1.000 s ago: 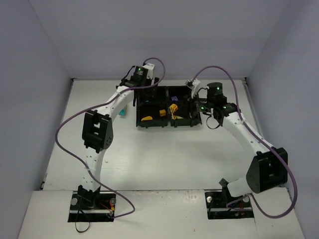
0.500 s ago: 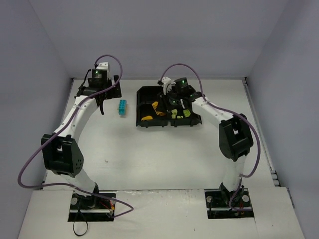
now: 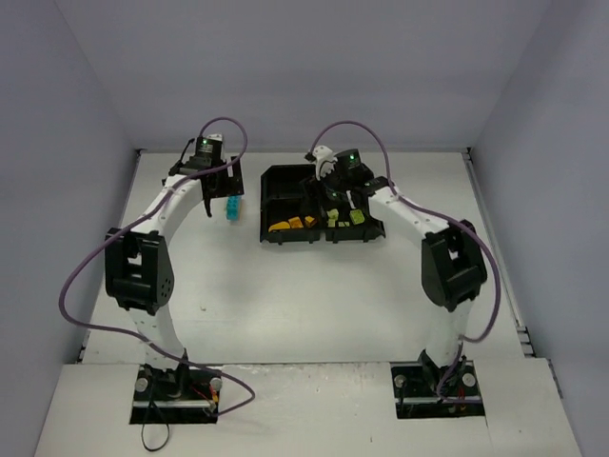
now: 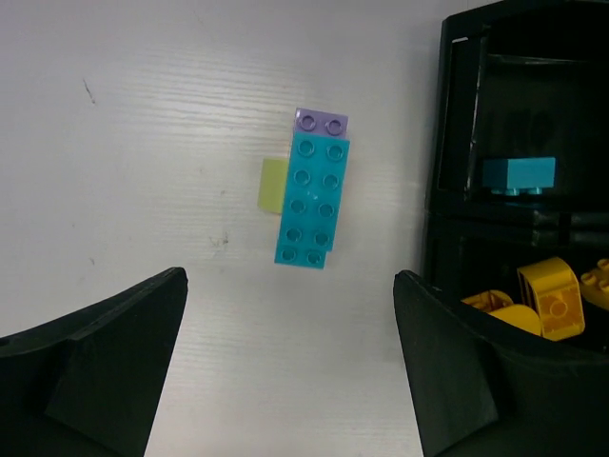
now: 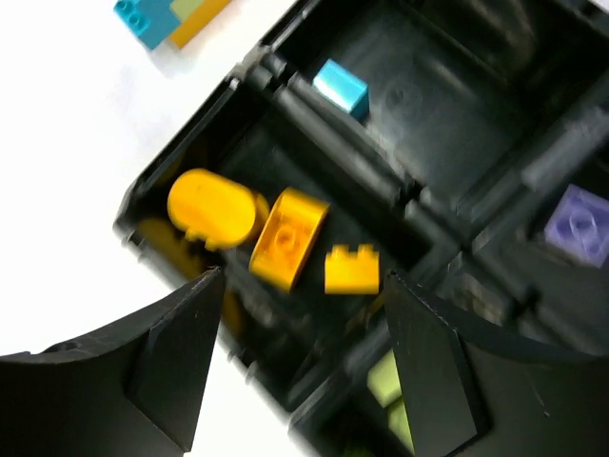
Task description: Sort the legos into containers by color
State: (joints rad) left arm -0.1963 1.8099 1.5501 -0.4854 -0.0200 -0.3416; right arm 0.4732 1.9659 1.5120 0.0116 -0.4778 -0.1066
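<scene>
Legos [image 4: 311, 203] not yet in the tray [image 4: 447, 143] form one clump on the white table [image 4: 143, 143]. It is a long cyan brick with a purple brick [image 4: 322, 122] touching one end and a lime piece [image 4: 273, 186] showing along its side. Whether the lime piece lies beside or under the cyan brick I cannot tell. The clump sits near the tray's left wall, apart from it.

The left gripper [image 4: 290, 286] hovers over the clump, jaws spread wide and empty. The bricks show just ahead of its fingertips, untouched.

The right gripper [image 5: 304, 314] hangs over the tray, its jaws parted with nothing between them. Below it, the near-left compartment holds the orange pieces [image 5: 288, 238]: a rounded one, a slanted one and a small flat-sided one, close together. A cyan cube [image 5: 341, 88] rests alone in the compartment adjoining that one. Lime pieces [image 3: 357, 217] lie in the near-right compartment, and a purple piece [image 5: 576, 224] sits in the fourth.
</scene>
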